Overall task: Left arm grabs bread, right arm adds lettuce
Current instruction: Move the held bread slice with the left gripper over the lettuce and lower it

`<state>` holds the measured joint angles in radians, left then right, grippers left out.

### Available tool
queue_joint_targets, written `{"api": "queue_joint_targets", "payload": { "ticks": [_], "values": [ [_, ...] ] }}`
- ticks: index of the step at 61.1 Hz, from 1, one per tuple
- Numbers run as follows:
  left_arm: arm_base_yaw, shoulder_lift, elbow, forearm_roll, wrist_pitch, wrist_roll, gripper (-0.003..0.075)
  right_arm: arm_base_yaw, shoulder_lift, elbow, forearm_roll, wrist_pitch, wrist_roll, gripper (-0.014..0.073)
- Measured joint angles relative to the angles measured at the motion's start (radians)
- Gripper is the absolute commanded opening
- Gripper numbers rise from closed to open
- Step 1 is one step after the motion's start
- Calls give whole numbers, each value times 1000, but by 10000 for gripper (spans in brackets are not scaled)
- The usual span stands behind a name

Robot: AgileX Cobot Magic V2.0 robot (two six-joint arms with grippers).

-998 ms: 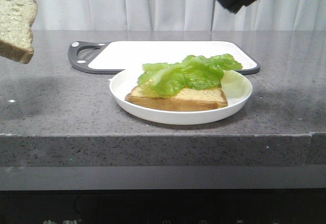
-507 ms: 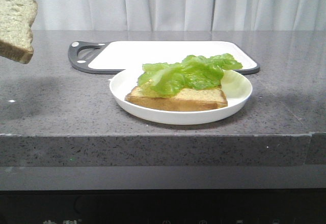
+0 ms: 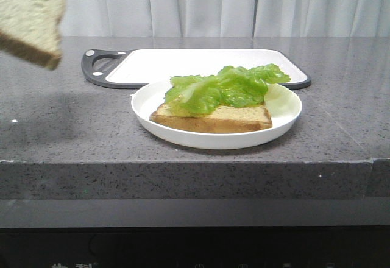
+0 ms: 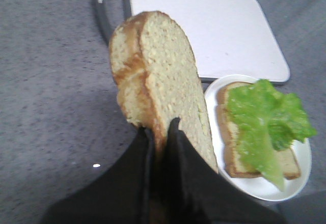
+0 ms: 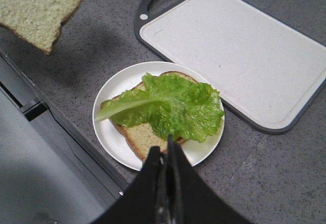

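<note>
The white plate (image 3: 286, 119) sits near the front edge of the grey counter (image 3: 67, 128) and holds a thinner slice of toast (image 3: 237, 120) with the lettuce (image 3: 222, 88) spread across its top; the white cutting board (image 3: 183, 64) lies just beyond it, at 12 o'clock. The left gripper (image 4: 162, 132) has its fingers pinched tight on the lower edge of the bread (image 4: 158, 81), which hangs in the air well off at the plate's 10 o'clock. The right gripper (image 5: 168, 158) hovers above the plate with its fingers pressed together, apparently holding nothing.
</note>
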<state>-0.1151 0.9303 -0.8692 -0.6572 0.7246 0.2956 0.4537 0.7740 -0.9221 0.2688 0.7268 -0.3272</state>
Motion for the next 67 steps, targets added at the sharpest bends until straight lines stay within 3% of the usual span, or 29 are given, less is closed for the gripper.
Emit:
{"api": "queue_joint_targets", "payload": {
  "ticks": [13, 31, 51, 67],
  "values": [
    [-130, 156, -105, -169, -2, 37, -19, 0, -157, 100, 0, -13, 0, -58],
    [-305, 453, -272, -309, 3, 79, -19, 0, -180, 113, 0, 3, 0, -58],
    [-338, 715, -369, -430, 54, 105, -19, 0, -180, 113, 0, 18, 0, -58],
    [-338, 758, -371, -408, 58, 109, 4, 0, -180, 113, 0, 24, 0, -58]
  ]
}}
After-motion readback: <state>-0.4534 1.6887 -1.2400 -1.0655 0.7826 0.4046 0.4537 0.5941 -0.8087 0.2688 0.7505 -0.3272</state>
